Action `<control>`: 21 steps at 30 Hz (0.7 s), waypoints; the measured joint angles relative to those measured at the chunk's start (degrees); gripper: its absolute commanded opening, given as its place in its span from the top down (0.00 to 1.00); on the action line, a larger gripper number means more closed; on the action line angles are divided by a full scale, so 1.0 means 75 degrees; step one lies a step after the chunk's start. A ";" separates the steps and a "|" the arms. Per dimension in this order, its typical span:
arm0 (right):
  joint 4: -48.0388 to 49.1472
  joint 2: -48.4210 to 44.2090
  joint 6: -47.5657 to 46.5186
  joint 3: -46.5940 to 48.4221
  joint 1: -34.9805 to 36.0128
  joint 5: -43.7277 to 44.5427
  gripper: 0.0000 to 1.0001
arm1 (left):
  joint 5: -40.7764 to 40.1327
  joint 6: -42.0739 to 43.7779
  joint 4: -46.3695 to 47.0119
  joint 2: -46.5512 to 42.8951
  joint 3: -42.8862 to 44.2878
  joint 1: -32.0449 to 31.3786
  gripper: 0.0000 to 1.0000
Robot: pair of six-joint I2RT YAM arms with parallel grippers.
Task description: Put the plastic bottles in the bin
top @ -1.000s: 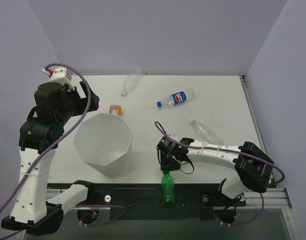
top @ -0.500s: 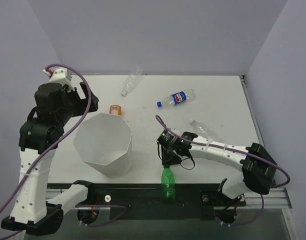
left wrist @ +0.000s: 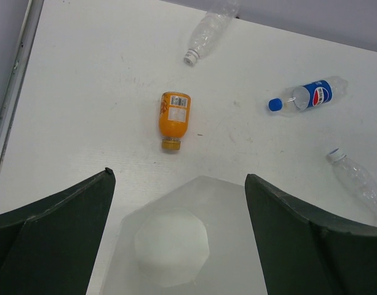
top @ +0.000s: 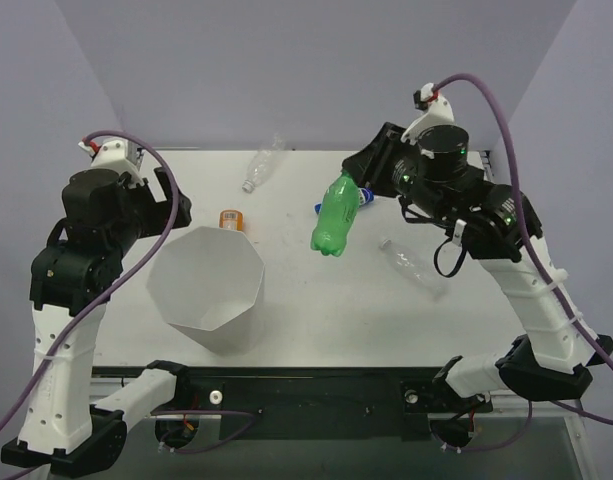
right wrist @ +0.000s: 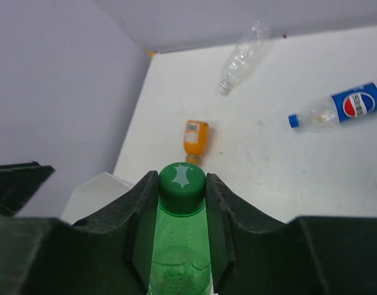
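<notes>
My right gripper [top: 354,182] is shut on the cap end of the green bottle [top: 334,218] and holds it high above the table, to the right of the bin, body hanging down. In the right wrist view the jaws [right wrist: 182,184] clamp the green cap [right wrist: 182,179]. The white bin [top: 254,262] stands at the near left. My left gripper [top: 174,203] is open and empty above the bin's far left; its view looks down into the bin [left wrist: 228,203]. The orange bottle [top: 231,218] lies just behind the bin. A clear bottle [top: 261,165] and the blue-label bottle [top: 373,190] lie further back.
Another clear bottle [top: 411,265] lies on the right part of the table, also in the left wrist view [left wrist: 355,179]. The orange bottle [left wrist: 174,115], clear bottle [left wrist: 206,34] and blue-label bottle [left wrist: 310,97] show there too. Walls close the back and sides.
My right arm has lifted the green bottle from the table's near edge up and back, and it now hangs high over the table's middle. The left arm has barely moved.
</notes>
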 measured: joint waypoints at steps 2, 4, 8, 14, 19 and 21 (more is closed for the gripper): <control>0.0227 0.0090 -0.0047 0.0641 0.0000 -0.0055 1.00 | -0.0085 -0.0015 -0.0096 -0.0029 0.0044 0.0000 0.02; 0.0653 0.0154 0.0020 0.0799 0.0003 -0.0262 1.00 | -0.0166 -0.0050 -0.0157 -0.0055 0.0105 0.0000 0.02; 0.1985 0.0367 0.0525 0.0236 0.0085 -0.0854 1.00 | -0.0388 -0.0236 -0.0210 -0.0131 0.0259 0.0000 0.02; 0.2693 0.1883 0.0755 0.0743 0.0871 -0.1346 1.00 | -0.0729 -0.0545 -0.0207 -0.0428 0.0353 0.0000 0.02; 0.2702 0.2946 0.0691 0.1233 0.1600 -0.1667 0.49 | -0.1116 -0.0635 -0.0207 -0.0694 0.0353 0.0000 0.02; 0.2634 0.3144 0.0600 0.1239 0.1824 -0.1845 0.27 | -0.1355 -0.0708 -0.0210 -0.0787 0.0353 0.0000 0.02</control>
